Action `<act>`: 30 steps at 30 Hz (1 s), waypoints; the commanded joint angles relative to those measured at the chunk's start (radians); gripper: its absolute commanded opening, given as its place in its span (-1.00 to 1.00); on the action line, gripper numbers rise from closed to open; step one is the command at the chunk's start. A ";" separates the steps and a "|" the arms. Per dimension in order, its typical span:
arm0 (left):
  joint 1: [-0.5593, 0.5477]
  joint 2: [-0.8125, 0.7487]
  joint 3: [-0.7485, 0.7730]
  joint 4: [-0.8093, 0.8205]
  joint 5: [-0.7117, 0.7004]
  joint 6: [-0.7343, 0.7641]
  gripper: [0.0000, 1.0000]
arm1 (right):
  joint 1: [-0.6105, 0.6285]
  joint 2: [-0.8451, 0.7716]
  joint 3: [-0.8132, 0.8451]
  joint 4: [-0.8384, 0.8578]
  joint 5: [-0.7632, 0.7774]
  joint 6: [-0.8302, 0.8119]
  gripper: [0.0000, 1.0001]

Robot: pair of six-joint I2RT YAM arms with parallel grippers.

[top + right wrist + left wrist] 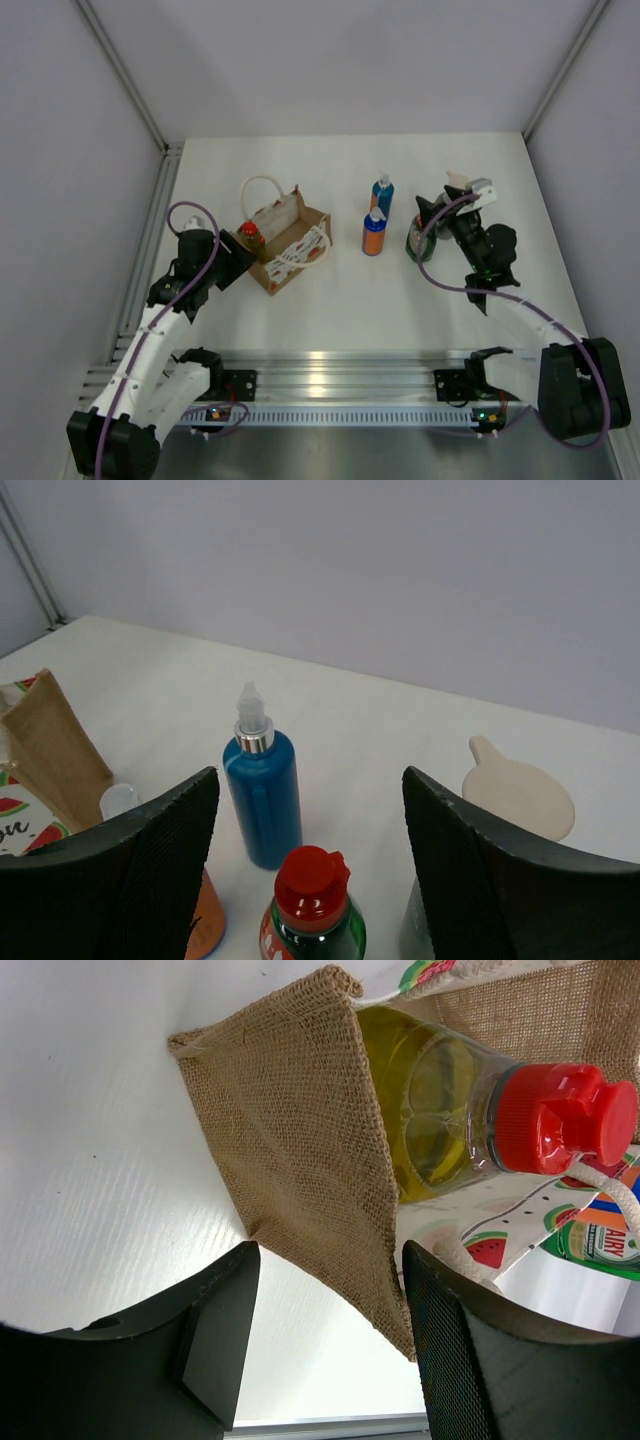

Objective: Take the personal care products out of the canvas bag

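- The left claw [330, 1260] is spread wide, holding nothing. A burlap wall of the canvas bag [300, 1140] runs down into its gap, one finger out over the bare surface [340, 300], the other at the bag's printed lining.
- The yellow-green bottle [440, 1100] lies inside the bag, its red cap poking out of the mouth next to the white rope handles [303, 250].
- Seen from above, the bag stands upright with its mouth facing up.
- The right claw [310, 810] is also open, gripping nothing. The red cap of the dark green bottle [312, 900] sits between its fingers, clear of both.
- The dark green bottle stands upright, well apart from the bag, to its right.
- The blue bottle [262, 800] and the orange bottle [374, 232] stand upright between the bag and the dark green bottle, the blue one farther from the arm bases.
- The grey-green bottle [520, 798] shows its white pump head beyond the right claw, farthest of all from the bag.
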 commanded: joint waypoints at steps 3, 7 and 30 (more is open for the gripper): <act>0.005 -0.009 0.008 0.011 0.014 0.005 0.27 | -0.001 -0.078 0.056 0.017 -0.046 0.006 0.46; 0.005 -0.014 0.011 0.011 0.015 0.005 0.26 | 0.014 -0.114 0.091 -0.025 -0.109 0.052 0.46; 0.005 -0.149 -0.007 -0.030 -0.148 -0.032 0.25 | 0.705 0.576 0.765 -0.256 -0.192 -0.020 0.42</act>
